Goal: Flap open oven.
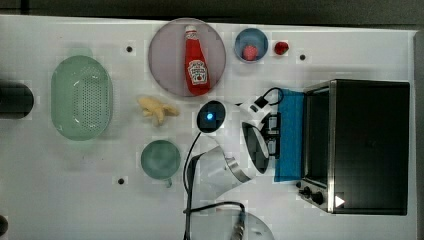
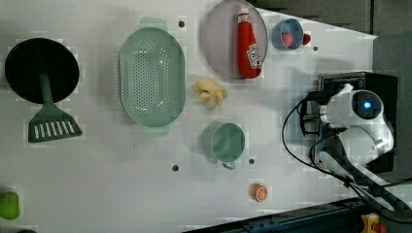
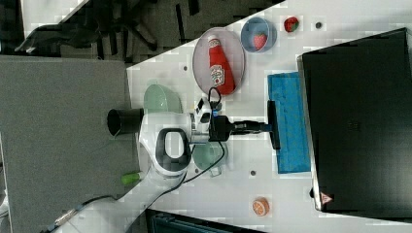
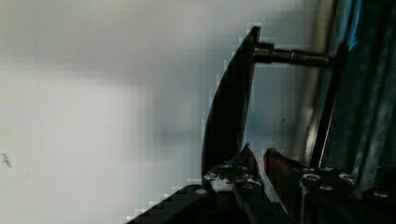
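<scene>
One gripper (image 3: 270,127) has its jaws pinched on the oven (image 1: 370,145) door's handle (image 3: 273,124), so you can swing the door (image 3: 291,121) up shut.

The oven (image 1: 370,145) I face is a black box at the top view's right. Its blue glass door (image 1: 291,135) lies folded down flat.

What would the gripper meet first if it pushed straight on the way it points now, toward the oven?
The gripper is already at the door handle. Straight beyond lies the blue glass door, folded down in front of the oven. Depth is unclear.
</scene>
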Controlling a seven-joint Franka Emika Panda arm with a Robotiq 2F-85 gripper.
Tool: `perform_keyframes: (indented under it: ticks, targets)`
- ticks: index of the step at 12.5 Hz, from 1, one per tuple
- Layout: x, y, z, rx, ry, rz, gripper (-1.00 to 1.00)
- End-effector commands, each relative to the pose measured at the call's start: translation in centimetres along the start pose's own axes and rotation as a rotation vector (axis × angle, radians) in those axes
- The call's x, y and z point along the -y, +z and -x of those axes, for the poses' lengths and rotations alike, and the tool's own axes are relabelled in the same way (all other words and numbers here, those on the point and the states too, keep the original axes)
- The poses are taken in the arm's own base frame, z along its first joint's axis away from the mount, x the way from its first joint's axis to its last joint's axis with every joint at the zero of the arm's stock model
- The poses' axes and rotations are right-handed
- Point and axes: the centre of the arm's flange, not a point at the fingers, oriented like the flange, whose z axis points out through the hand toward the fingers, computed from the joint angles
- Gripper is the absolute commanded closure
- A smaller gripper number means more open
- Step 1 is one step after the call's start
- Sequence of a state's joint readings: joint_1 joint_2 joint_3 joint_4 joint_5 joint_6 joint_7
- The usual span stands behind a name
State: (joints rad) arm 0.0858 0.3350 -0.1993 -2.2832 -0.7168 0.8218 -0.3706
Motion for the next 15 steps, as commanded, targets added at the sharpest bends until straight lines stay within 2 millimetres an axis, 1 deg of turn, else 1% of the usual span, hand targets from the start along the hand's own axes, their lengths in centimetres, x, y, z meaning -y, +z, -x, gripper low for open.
perform_keyframes:
  ticks: [1, 4, 5, 6, 8, 10, 11, 12, 13, 15]
  targets:
    - [3.0, 1.3, -0.4, 0.002, 0.079, 0.050, 0.65]
    - [6.1, 3.2, -1.0, -0.002, 0.088, 0.087, 0.65]
    - [6.8, 3.6, -1.2, 0.001, 0.085, 0.091, 0.65]
    - [7.3, 3.7, -1.5, -0.002, 0.077, 0.093, 0.65]
    - [7.5, 3.7, -1.9, -0.006, 0.074, 0.098, 0.65]
    - [7.9, 3.1, -2.3, -0.022, 0.069, 0.094, 0.65]
    - [8.1, 2.0, -2.8, -0.046, 0.080, 0.075, 0.65]
    - [7.8, 0.7, -3.3, -0.057, 0.134, 0.035, 0.65]
    - [7.3, -1.0, -3.7, -0.061, 0.206, -0.020, 0.65]
    - [5.2, -4.9, -4.2, -0.059, 0.371, -0.141, 0.65]
